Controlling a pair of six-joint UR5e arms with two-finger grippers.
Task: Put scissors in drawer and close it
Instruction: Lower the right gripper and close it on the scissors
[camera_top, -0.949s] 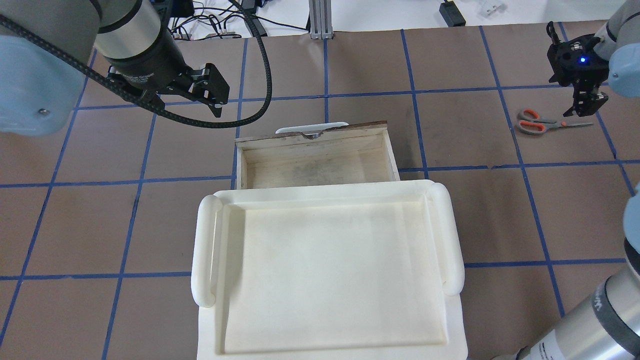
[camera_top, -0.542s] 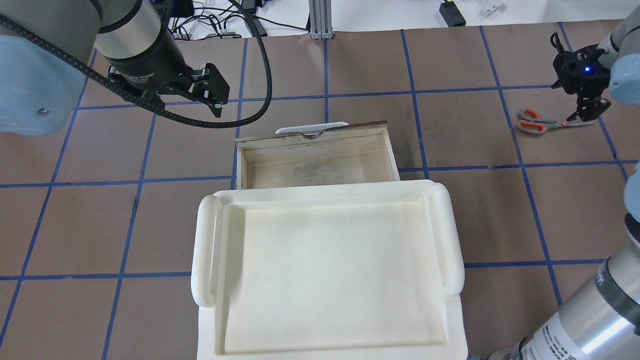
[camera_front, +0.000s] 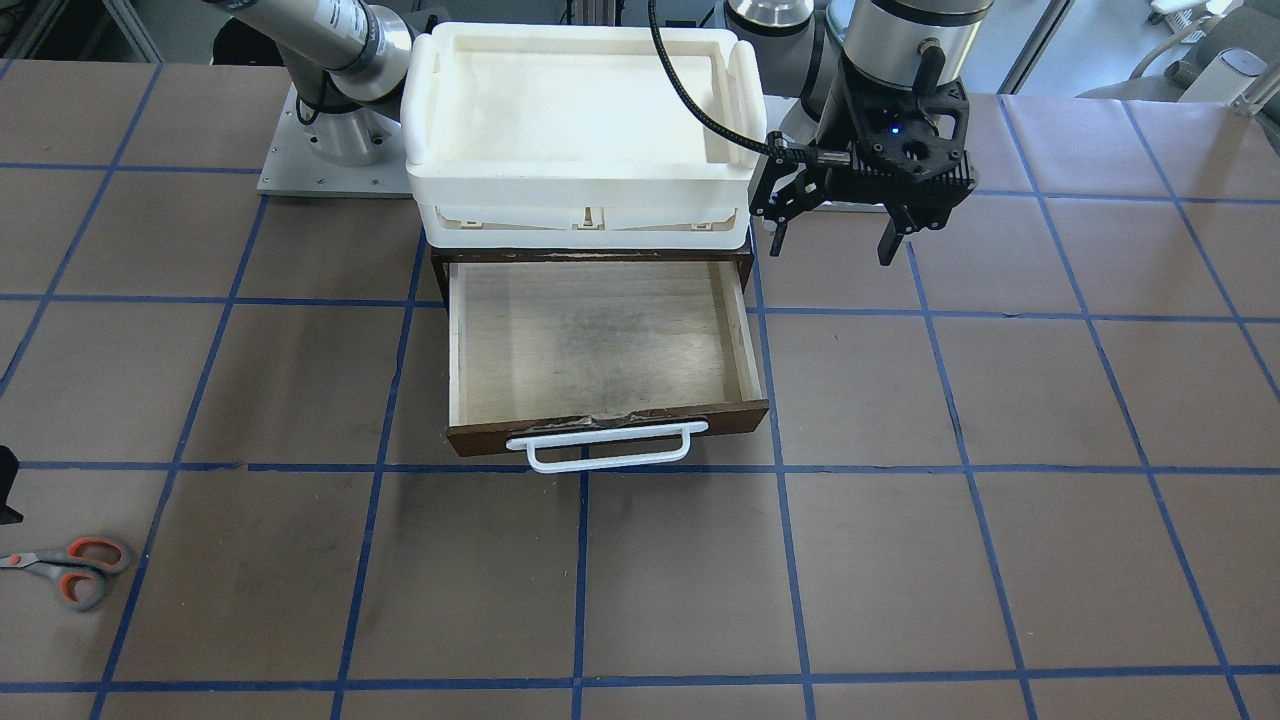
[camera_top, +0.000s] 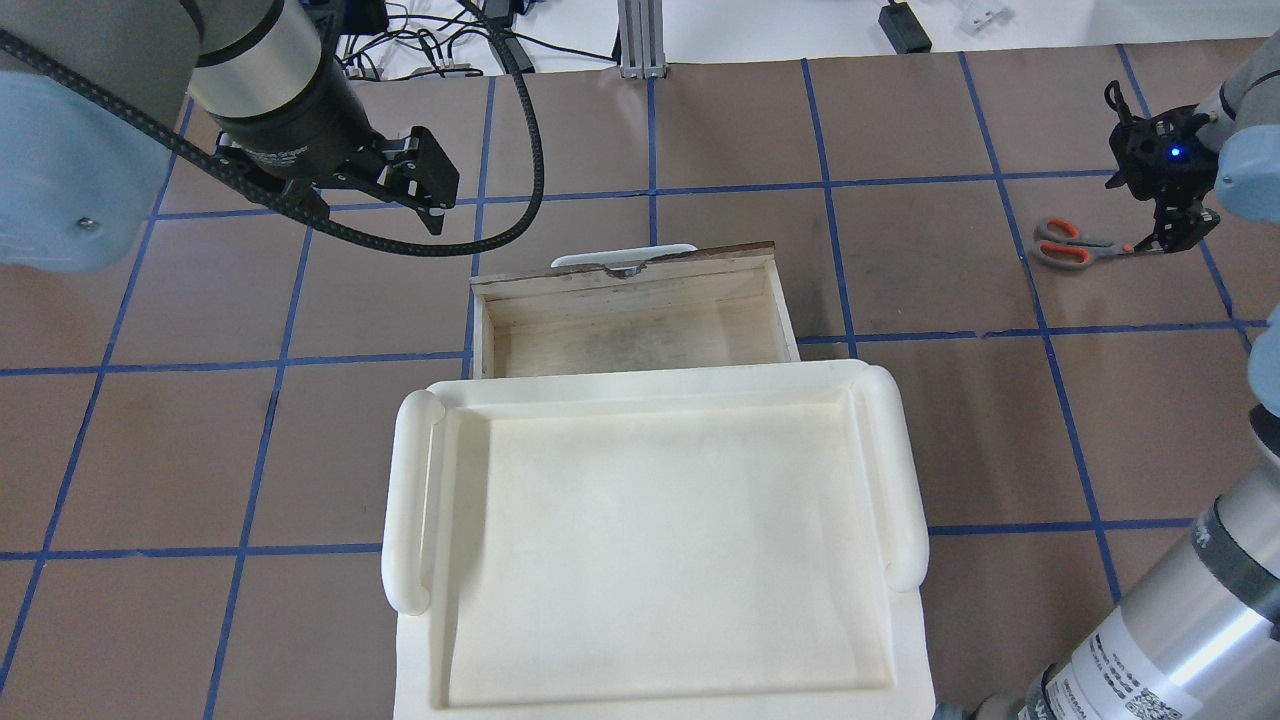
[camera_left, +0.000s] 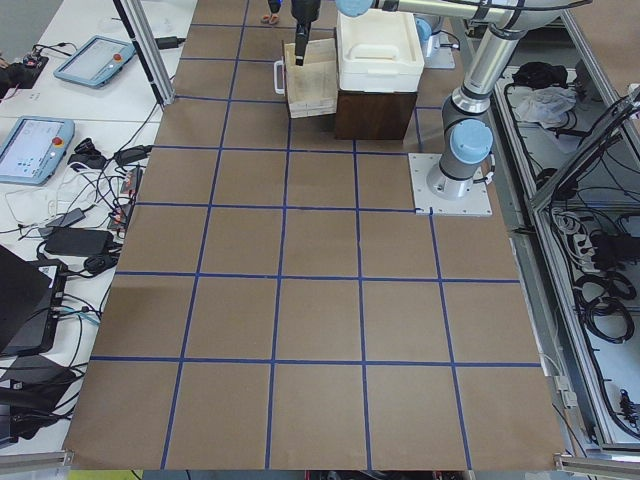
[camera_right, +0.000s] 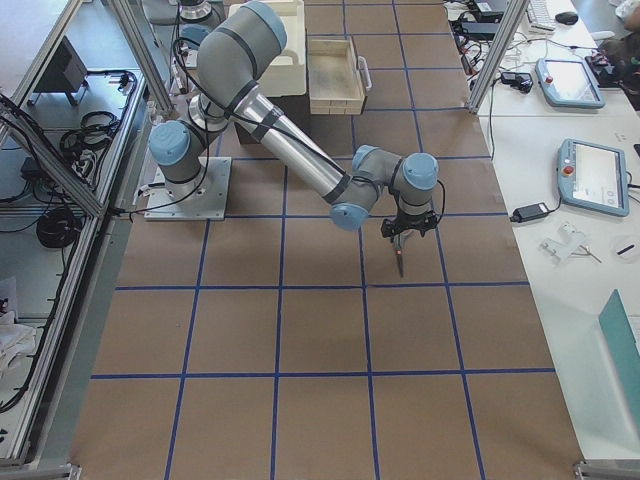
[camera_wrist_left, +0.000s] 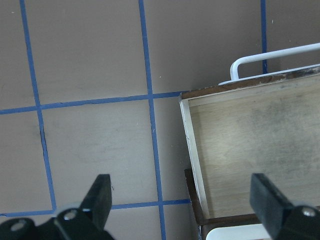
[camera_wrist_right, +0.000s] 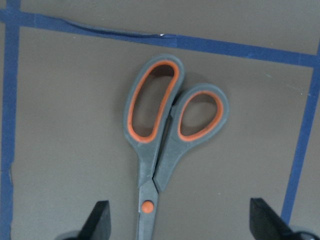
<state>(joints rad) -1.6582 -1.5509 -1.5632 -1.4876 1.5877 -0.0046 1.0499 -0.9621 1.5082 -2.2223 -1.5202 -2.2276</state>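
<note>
Brown paper table (camera_top: 920, 280) w/ a blue tape grid, benches & cables round the edges.

We see the right end effector (camera_wrist_right: 181, 224) pointing straight down, low over the scissors (camera_wrist_right: 165, 125). Its fingers (camera_wrist_right: 98, 220) are spread wide & grip nothing. The scissors lie flat on the table w/ blades shut. Their pivot sits btwn the two fingers, nearer one of them. The grey, orange-lined loops stick out past the fingertips on the side facing the drawer (camera_top: 630, 330). The blades run back under the end effector, out of the wrist view. We can't tell if the fingertips touch the table.

The left end effector (camera_front: 833, 245) hangs above the table well apart from the scissors, also spread wide & empty. From its wrist cam the drawer is below it, off to one side. One finger (camera_wrist_left: 100, 195) is over bare table & the other over the drawer's near corner.

The drawer is pulled out of a dark cabinet, w/ only pale wood showing inside. Its white bar handle (camera_front: 600, 450) is at the end nearer the left end effector. A white tray (camera_front: 580, 190) sits on top of the cabinet, farther from that end effector.
</note>
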